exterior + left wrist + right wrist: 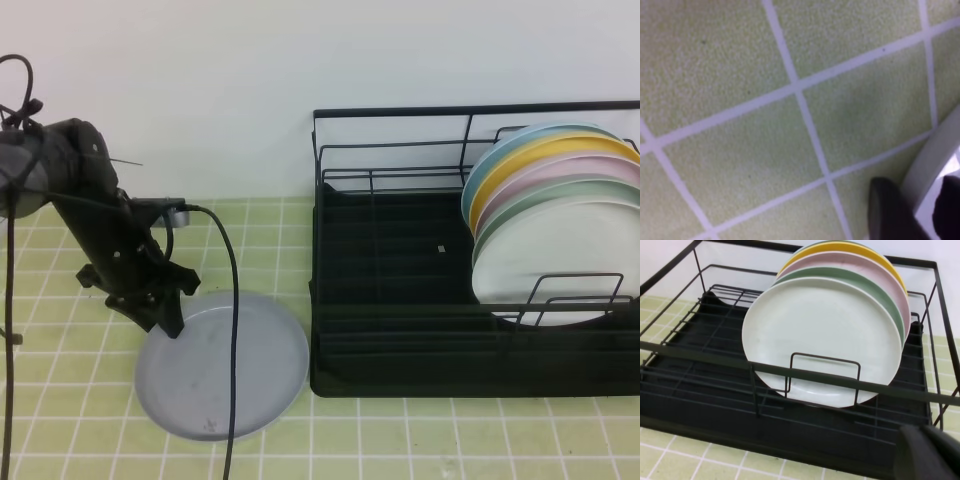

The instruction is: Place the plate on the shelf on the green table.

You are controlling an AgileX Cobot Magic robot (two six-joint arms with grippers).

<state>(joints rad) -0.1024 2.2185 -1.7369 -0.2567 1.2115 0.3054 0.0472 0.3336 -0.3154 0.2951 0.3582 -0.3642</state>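
Observation:
The pale grey-blue plate (228, 368) lies flat on the green table (420, 440), left of the shelf (400, 300). My left gripper (170, 325) is down at the plate's upper-left rim. In the left wrist view the left gripper (921, 202) has one dark finger (887, 212) outside the plate's rim (935, 160) and the other inside it, shut on the rim. The right gripper shows only as a dark finger (927, 455) at the lower right of the right wrist view, in front of the shelf (700, 390); I cannot tell whether it is open or shut.
Several plates stand upright at the right end of the shelf, a white one (560, 260) in front, with mint-green, pink, yellow and blue ones behind. The shelf's left and middle slots (390, 250) hold nothing. A black cable (232, 330) hangs across the plate.

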